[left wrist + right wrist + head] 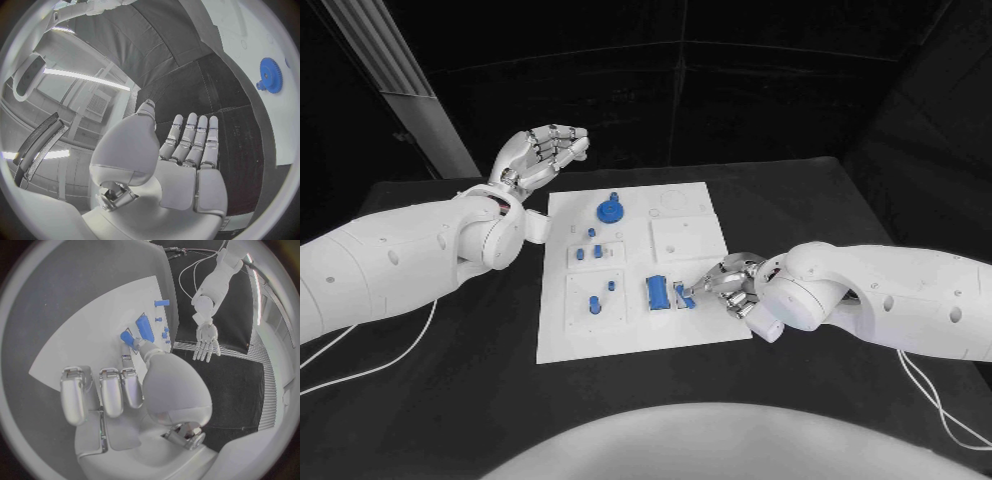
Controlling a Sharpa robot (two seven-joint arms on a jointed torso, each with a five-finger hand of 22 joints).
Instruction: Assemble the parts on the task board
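The white task board (689, 205) lies mid-table. A blue gear (610, 211) stands near its far edge, and small blue pieces (593, 250) sit in the middle left. A long blue block (655, 290) stands in the near half. My right hand (730, 285) is at the board's right edge and pinches a small blue part (684, 296) just right of the block. The right wrist view shows that part (127, 336) at my thumb tip, beside the block (145, 327). My left hand (542, 152) is raised beyond the board's far left corner, flat and holding nothing (187, 160).
Two more small blue pieces (600, 300) sit in the board's near left panel. Bare black table (848, 200) surrounds the board. The left wrist view shows the gear (270, 74) on the board (250, 30). White cables (935, 395) trail off the table's near sides.
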